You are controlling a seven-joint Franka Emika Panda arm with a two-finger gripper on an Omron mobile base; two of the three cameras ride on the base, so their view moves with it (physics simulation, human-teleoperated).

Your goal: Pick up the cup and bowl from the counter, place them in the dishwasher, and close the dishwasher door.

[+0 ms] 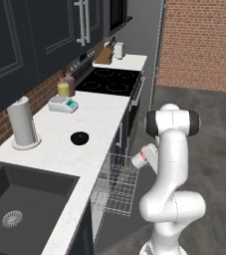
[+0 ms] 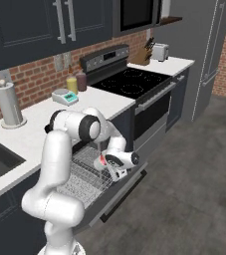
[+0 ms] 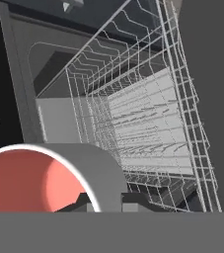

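Observation:
My gripper (image 1: 143,157) (image 2: 107,164) is shut on the wall of the cup (image 1: 138,159) (image 2: 101,162), a whitish cup tipped on its side with its red inside showing. In the hand view the cup (image 3: 39,180) sits large at the lower left, between my fingertips (image 3: 133,200). The cup hangs just above the outer end of the pulled-out silver wire rack (image 1: 117,187) (image 2: 84,174) (image 3: 143,118) of the dishwasher. The dishwasher door (image 2: 120,191) lies folded down under the rack. The black bowl (image 1: 79,138) rests upright on the white counter (image 1: 97,117), to the left of the rack.
A paper-towel roll (image 1: 22,122) (image 2: 7,104) stands to the left of the bowl, and the sink (image 1: 20,199) is cut into the near counter. A small scale (image 1: 63,104) (image 2: 64,96) and two bottles sit beside the black stove (image 1: 109,80) (image 2: 129,82). Open floor lies to the right.

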